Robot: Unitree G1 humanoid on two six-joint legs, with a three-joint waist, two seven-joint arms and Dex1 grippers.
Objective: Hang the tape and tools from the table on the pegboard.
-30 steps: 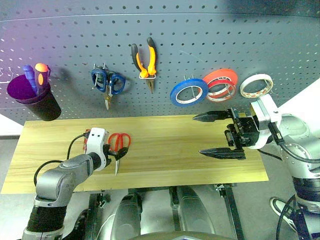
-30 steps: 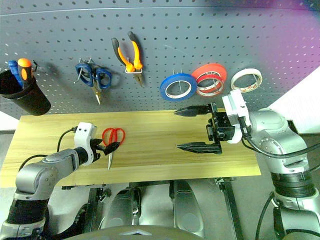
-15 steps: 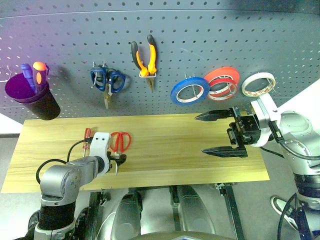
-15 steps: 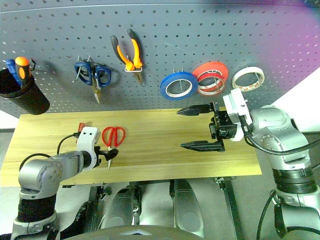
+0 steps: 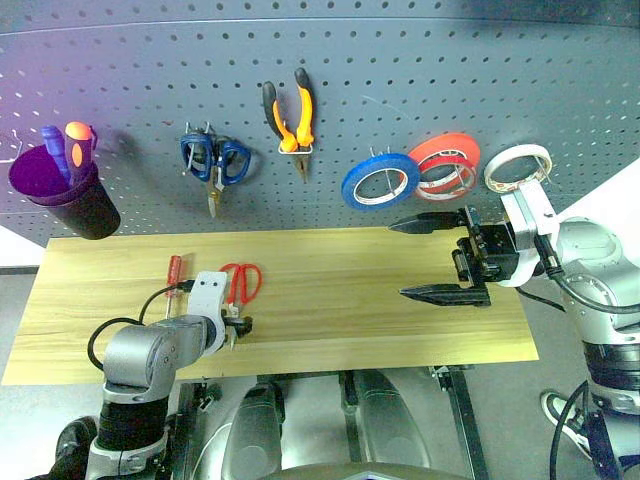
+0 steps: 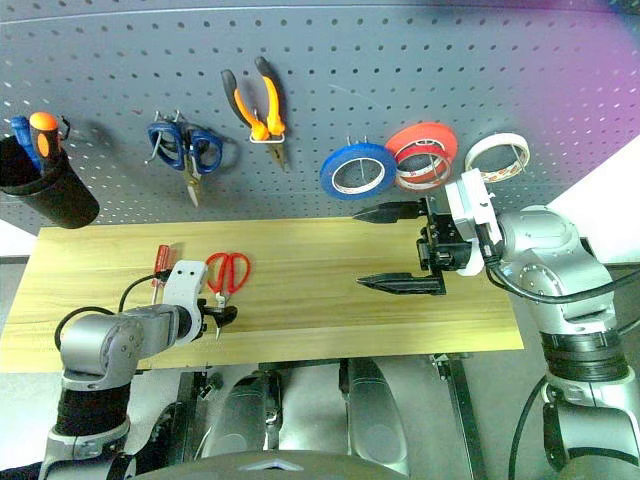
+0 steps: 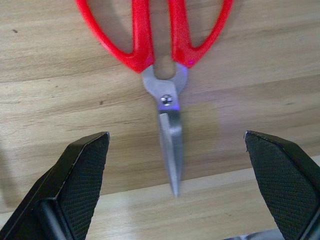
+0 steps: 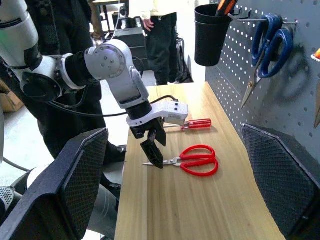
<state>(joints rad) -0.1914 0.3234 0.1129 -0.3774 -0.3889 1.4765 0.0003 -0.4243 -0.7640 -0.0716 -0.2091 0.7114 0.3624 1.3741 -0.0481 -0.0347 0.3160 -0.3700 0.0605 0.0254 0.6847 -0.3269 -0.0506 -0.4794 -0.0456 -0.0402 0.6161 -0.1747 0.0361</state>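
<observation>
Red-handled scissors (image 5: 241,283) lie flat on the wooden table (image 5: 340,300), blades toward the front edge. My left gripper (image 7: 175,135) points steeply down over the blade tips, open, one finger on each side, not touching them. A slim red-handled screwdriver (image 5: 173,272) lies just left of the scissors. On the pegboard (image 5: 420,80) hang the orange-and-black pliers (image 5: 290,115) and the whitish tape (image 5: 517,167). My right gripper (image 5: 398,260) hovers open and empty above the table's right part, pointing left.
Blue-handled scissors (image 5: 215,165), a blue roll (image 5: 379,182) and a red roll (image 5: 442,163) also hang on the pegboard. A dark cup (image 5: 70,200) with two handles in it hangs at far left. A person (image 8: 160,30) stands beyond the table's left end.
My left gripper has sunk a little and tipped more steeply down over the scissors' blades; the screwdriver beside it now shows. The right gripper has kept still.
</observation>
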